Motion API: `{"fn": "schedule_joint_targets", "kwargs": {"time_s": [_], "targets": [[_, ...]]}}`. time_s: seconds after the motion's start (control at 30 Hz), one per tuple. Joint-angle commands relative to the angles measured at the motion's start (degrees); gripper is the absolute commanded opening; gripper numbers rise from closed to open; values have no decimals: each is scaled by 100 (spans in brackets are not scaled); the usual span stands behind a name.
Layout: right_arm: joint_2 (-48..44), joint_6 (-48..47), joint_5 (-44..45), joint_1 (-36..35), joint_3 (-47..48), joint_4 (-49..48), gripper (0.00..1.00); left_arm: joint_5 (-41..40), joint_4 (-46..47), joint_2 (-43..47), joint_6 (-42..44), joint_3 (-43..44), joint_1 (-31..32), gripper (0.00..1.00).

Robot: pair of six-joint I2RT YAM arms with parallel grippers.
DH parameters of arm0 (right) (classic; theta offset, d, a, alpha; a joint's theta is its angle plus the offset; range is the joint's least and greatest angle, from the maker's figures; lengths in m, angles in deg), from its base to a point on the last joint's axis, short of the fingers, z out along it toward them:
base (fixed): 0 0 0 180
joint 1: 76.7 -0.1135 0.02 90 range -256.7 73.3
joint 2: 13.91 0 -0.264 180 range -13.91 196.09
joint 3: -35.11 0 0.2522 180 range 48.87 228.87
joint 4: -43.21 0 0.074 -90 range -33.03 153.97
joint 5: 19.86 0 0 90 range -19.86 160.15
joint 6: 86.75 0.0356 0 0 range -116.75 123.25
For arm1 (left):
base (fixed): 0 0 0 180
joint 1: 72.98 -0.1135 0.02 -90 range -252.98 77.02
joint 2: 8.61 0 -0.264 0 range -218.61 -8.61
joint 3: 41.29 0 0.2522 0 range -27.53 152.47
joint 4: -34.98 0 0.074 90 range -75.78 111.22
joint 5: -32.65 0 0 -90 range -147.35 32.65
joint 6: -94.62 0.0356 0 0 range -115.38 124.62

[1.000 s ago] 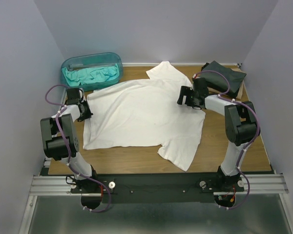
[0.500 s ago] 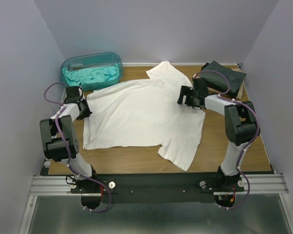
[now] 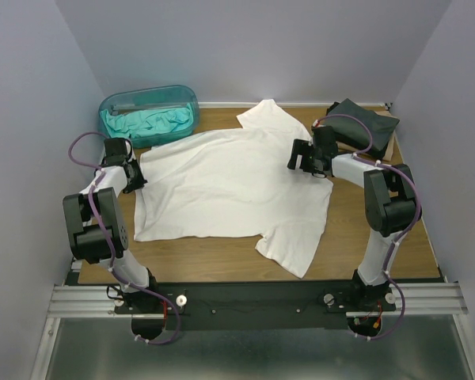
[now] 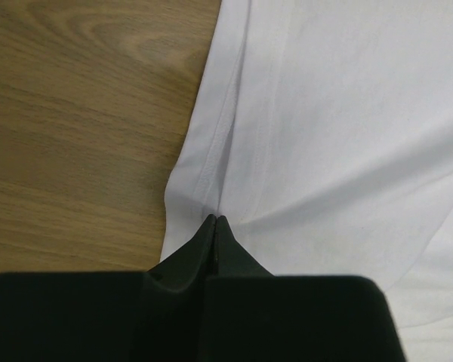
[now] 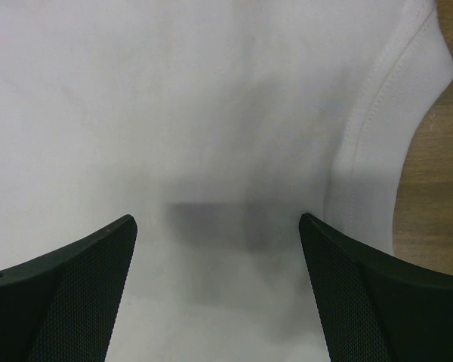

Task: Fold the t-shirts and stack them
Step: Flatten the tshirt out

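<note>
Beneath left claw (image 4: pixel 215 221), white t-shirt (image 4: pixel 325 113) hem, partly hidden

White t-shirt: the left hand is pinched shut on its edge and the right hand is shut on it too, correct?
No. The right hand is open, fingers spread wide over the white t-shirt and gripping nothing; the right wrist view shows it. The left hand is indeed pinched shut on its edge.

A wooden table (image 3: pixel 198 260) fills the middle, with a plain pale lilac-grey back wall (image 3: pixel 253 47) behind it, a left wall (image 3: pixel 24 119) and right wall (image 3: pixel 459 119) flanking it, an aluminium rail (image 3: pixel 87 301) along its near edge, and a dull grey sheet (image 3: pixel 253 352) below, all softly, evenly lit.
</note>
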Motion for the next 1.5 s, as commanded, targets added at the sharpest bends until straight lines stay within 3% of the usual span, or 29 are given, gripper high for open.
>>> {"fn": "schedule_joint_targets", "kwargs": {"time_s": [0.0, 0.2, 0.53, 0.67, 1.1, 1.17, 1.27, 1.47], "targets": [[503, 36, 393, 119, -244, 981, 96, -55, 53, 146, 105, 28, -81, 3], [495, 36, 376, 128, -262, 990, 96, 323, 246, 84, 26, -51, -81, 12], [495, 36, 350, 145, -271, 999, 96, 464, 387, -47, -9, -210, -81, 13], [503, 36, 341, 145, -288, 999, 96, 429, 387, -109, -9, -289, -81, 20], [486, 44, 306, 145, -315, 1008, 95, 297, 475, -135, -71, -482, -81, 21], [486, 53, 314, 145, -315, 1008, 96, 350, 501, -135, -62, -491, -81, 17], [495, 44, 306, 145, -306, 1008, 96, 350, 501, -109, -62, -491, -81, 0], [494, 53, 384, 137, -332, 1016, 95, 201, 387, 49, -80, -403, -81, 0]]}}
